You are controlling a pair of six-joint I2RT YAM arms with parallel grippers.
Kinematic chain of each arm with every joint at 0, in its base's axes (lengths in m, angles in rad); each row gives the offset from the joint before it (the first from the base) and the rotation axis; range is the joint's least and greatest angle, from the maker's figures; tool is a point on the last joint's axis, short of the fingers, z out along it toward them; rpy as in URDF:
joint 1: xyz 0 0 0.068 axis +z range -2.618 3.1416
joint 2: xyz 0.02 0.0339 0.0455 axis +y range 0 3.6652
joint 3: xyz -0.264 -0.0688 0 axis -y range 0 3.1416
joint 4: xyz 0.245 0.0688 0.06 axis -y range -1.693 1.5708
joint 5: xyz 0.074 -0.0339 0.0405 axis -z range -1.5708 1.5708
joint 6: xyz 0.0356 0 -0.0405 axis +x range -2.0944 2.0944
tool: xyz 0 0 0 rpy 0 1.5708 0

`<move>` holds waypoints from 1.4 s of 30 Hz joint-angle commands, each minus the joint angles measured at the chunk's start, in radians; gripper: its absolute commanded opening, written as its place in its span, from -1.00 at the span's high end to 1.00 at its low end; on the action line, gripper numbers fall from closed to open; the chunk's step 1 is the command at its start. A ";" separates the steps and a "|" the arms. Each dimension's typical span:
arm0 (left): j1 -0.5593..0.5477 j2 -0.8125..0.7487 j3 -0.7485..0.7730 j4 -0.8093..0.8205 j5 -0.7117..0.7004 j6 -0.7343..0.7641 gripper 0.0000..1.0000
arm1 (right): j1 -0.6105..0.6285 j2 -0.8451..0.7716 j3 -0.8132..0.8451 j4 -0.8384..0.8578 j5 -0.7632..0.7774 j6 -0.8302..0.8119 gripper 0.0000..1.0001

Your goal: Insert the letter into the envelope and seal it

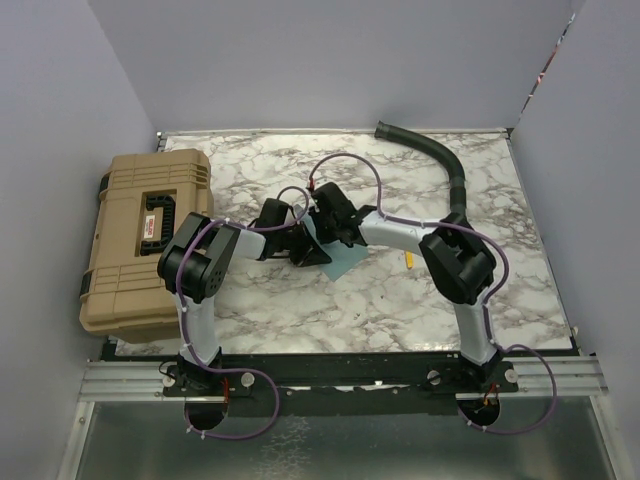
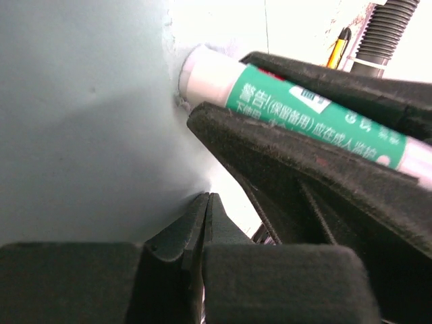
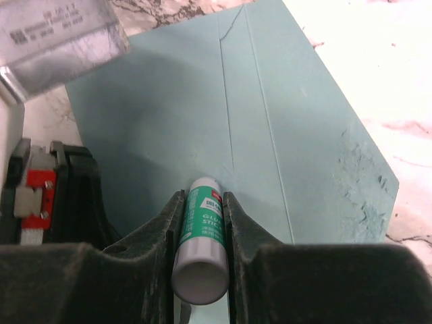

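The teal envelope [image 1: 343, 264] lies at the middle of the table, mostly under both grippers. My right gripper [image 1: 333, 218] is shut on a green-and-white glue stick [image 3: 202, 226], whose tip presses on the envelope's teal paper [image 3: 270, 121]. My left gripper [image 1: 303, 247] is shut, its fingertips [image 2: 202, 202] pinched together at the edge of the teal sheet [image 2: 81, 121], which stands up beside them. The glue stick [image 2: 290, 108] touches that sheet from the right. The tan letter is not in view.
A tan hard case [image 1: 140, 240] sits at the table's left edge. A black corrugated hose [image 1: 440, 160] curves across the back right. A small yellow object [image 1: 409, 259] lies right of the envelope. A silver-grey part of my left arm shows at the top left of the right wrist view.
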 commanded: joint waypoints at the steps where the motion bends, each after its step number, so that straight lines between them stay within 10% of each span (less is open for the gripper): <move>1: 0.040 0.128 -0.081 -0.221 -0.345 0.122 1.00 | 0.000 -0.033 -0.166 -0.070 -0.030 0.006 0.99; 9: 0.044 0.135 -0.071 -0.216 -0.345 0.112 1.00 | 0.001 -0.135 -0.295 -0.080 -0.021 -0.022 0.99; 21: 0.047 0.140 -0.096 -0.215 -0.328 0.124 1.00 | -0.027 0.081 0.039 -0.102 0.019 -0.005 0.99; 33: 0.050 0.122 -0.077 -0.215 -0.321 0.111 1.00 | -0.028 -0.142 -0.293 -0.078 -0.039 -0.026 0.99; 42: 0.051 0.129 -0.074 -0.216 -0.316 0.122 1.00 | -0.041 0.001 -0.072 -0.057 -0.035 0.007 0.99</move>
